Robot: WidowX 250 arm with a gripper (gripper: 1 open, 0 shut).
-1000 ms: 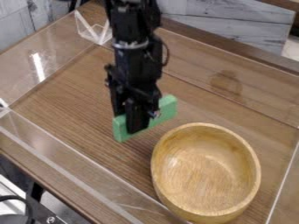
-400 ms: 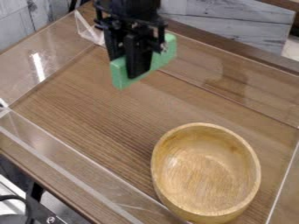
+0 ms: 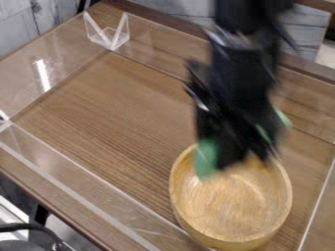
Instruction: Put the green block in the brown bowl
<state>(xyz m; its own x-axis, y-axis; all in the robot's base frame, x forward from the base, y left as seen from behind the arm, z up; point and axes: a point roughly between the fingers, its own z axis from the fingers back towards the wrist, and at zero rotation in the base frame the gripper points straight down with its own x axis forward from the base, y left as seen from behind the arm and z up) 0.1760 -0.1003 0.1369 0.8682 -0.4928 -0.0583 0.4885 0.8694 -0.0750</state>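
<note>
My gripper (image 3: 240,147) is motion-blurred and hangs pointing down over the brown bowl (image 3: 187,211), above its rear rim. Its black fingers are shut on the green block (image 3: 207,163), which is clear of the table. The bright green bar sticks out on both sides of the fingers, and its middle is hidden between them. The light wooden bowl sits at the front right of the table, with the arm covering the back of its hollow.
A wood-grain tabletop (image 3: 105,108) is ringed by low clear plastic walls. A small clear plastic stand (image 3: 108,29) sits at the back left. The table's front edge (image 3: 53,201) drops off at the lower left.
The gripper lifted the green block off the table, then swung it right and toward the camera, from the back left to above the bowl.
</note>
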